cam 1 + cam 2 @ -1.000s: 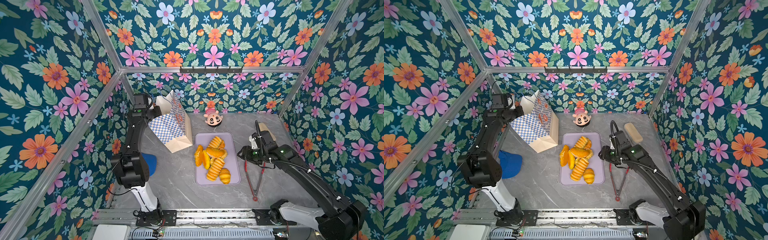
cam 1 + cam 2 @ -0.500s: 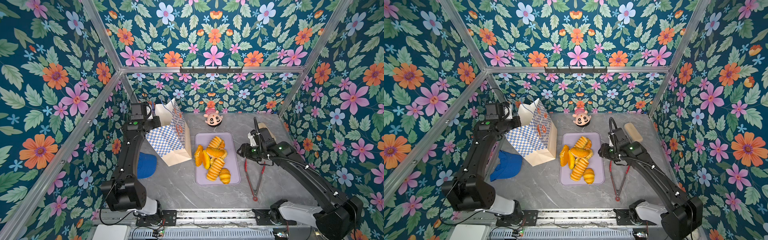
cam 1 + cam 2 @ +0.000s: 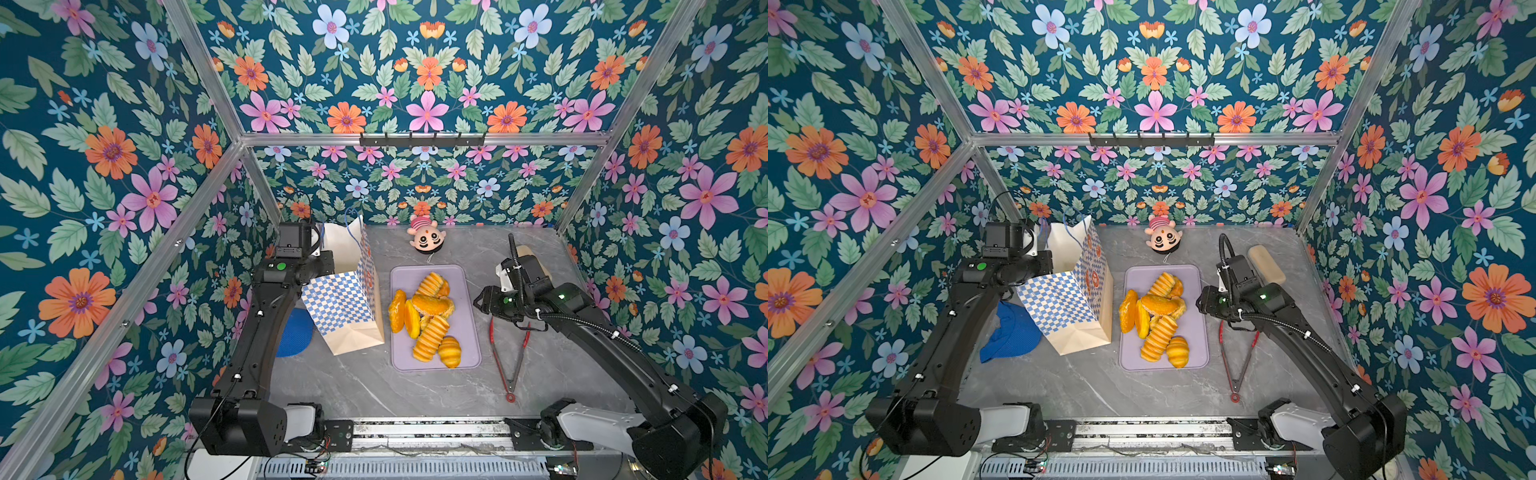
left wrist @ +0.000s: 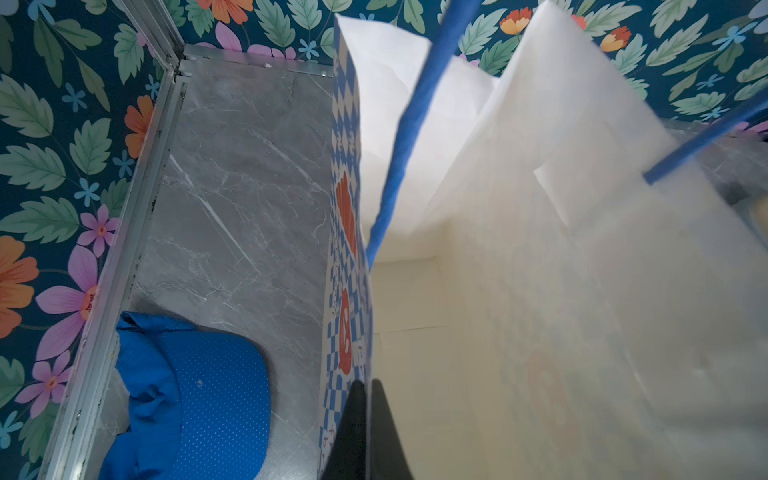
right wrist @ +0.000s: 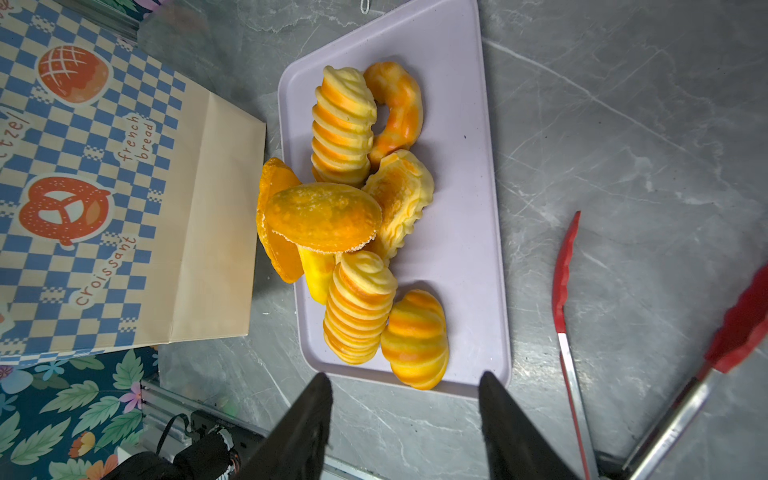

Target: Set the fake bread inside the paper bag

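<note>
Paper bag (image 4: 540, 311) pinched by left gripper (image 4: 368, 388), clear only from left wrist

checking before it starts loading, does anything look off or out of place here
The fake bread is heaped rather than laid flat: one flat oval stands on edge, overhanging the edge of the lilac tray toward the paper bag. A blue cord handle droops across the bag's open mouth.

Glossy fake bread (image 5: 324, 216), matt paper bag (image 3: 345, 307), smooth lilac plastic tray (image 5: 469, 249), marbled grey tabletop (image 3: 365, 386)
</note>
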Robot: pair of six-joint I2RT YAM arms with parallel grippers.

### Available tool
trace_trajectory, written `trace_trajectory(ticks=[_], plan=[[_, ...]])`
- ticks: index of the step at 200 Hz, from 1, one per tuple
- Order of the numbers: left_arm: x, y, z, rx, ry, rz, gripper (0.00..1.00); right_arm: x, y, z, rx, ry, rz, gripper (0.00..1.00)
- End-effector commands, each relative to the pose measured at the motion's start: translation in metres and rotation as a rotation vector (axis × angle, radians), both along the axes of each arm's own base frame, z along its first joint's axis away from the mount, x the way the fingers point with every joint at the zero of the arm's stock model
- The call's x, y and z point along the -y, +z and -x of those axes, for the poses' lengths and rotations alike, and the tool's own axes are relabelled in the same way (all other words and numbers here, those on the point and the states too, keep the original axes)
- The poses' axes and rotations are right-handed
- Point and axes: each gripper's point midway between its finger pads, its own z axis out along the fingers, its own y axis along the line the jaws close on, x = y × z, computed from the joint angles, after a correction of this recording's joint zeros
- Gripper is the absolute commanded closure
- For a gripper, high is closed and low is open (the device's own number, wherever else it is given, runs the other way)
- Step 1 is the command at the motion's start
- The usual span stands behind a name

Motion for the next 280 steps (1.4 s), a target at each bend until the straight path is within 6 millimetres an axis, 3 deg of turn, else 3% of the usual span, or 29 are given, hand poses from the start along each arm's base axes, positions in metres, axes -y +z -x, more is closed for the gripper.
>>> trace_trajectory(ticks=[1, 22, 69, 127, 188, 207, 211, 236, 247, 280], plan=[[-0.013, -0.001, 0.009, -0.017, 0.058, -0.094, 1.00, 0.005, -0.001, 0.001, 0.004, -0.009, 0.024, 0.43], [-0.015, 0.004, 0.014, 0.002, 0.075, -0.136, 1.00, 0.008, -0.003, 0.003, 0.008, -0.014, 0.031, 0.43], [-0.016, -0.015, 0.033, -0.065, 0.075, -0.173, 1.00, 0.011, -0.006, 0.003, 0.007, -0.015, 0.047, 0.43], [-0.006, -0.030, 0.039, -0.079, 0.050, -0.110, 0.48, 0.014, -0.008, 0.002, -0.003, -0.024, 0.053, 0.37], [0.004, -0.020, 0.038, -0.056, 0.019, -0.057, 0.28, 0.017, -0.010, 0.005, -0.008, -0.034, 0.056, 0.28], [0.008, -0.017, 0.037, -0.053, 0.010, -0.035, 0.21, 0.018, -0.009, 0.005, -0.006, -0.035, 0.056, 0.25], [0.008, -0.016, 0.037, -0.049, 0.008, -0.033, 0.16, 0.018, -0.010, 0.006, -0.007, -0.034, 0.056, 0.25], [0.003, -0.005, 0.038, -0.024, 0.035, -0.040, 0.09, 0.018, -0.008, 0.007, -0.004, -0.029, 0.057, 0.22], [0.001, 0.002, 0.038, -0.008, 0.045, -0.044, 0.01, 0.019, -0.008, 0.008, -0.003, -0.026, 0.059, 0.21], [0.004, 0.024, 0.043, 0.029, 0.030, -0.020, 0.00, 0.023, -0.006, 0.008, 0.005, -0.035, 0.069, 0.20]])
